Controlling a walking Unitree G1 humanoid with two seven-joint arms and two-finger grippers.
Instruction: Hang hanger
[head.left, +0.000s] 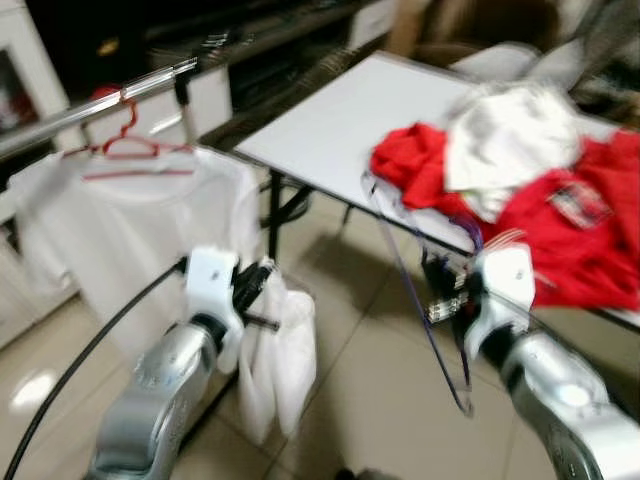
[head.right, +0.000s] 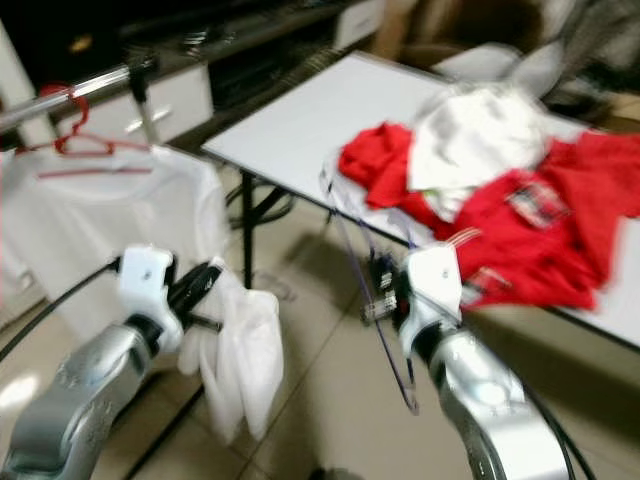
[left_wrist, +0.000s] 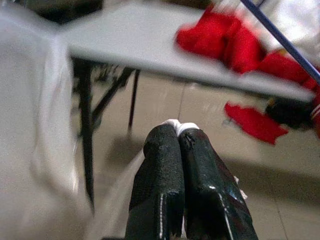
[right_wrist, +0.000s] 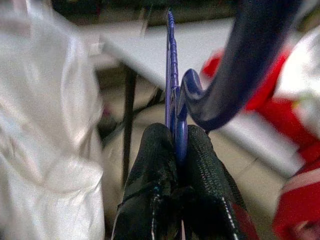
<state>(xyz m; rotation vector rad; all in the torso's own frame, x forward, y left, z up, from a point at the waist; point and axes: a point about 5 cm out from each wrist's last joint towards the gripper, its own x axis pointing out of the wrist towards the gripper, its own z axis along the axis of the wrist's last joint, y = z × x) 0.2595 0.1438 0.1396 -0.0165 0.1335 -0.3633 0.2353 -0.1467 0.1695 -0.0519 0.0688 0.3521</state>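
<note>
Blur across both eye views, so fine detail is limited. My right gripper (right_wrist: 176, 142) has its two black fingers pinched together on a blue hanger (head.left: 420, 300), which I see clamped edge-on between the pads in the right wrist view, with its hook curving up past the camera. From the head, that hanger hangs in the air just off the near edge of the white table (head.left: 340, 110), its thin frame running from beside the red clothes (head.left: 590, 240) down toward the tiled floor (head.left: 370, 380).

My left gripper (left_wrist: 179, 131) is closed tight on a white garment (head.left: 275, 360); a bit of white cloth pokes out between the fingertips in the left wrist view. The cloth droops below the gripper, over the floor, in front of the near-left table leg.

On the table sits a heap of red clothes with a white garment pile (head.left: 510, 135) on top of them. Far left, a metal rail (head.left: 90, 105) carries a red hanger (head.left: 130, 150) with a white shirt (head.left: 110, 230) already on it. The blue hanger is well apart from that rail, not on it.
</note>
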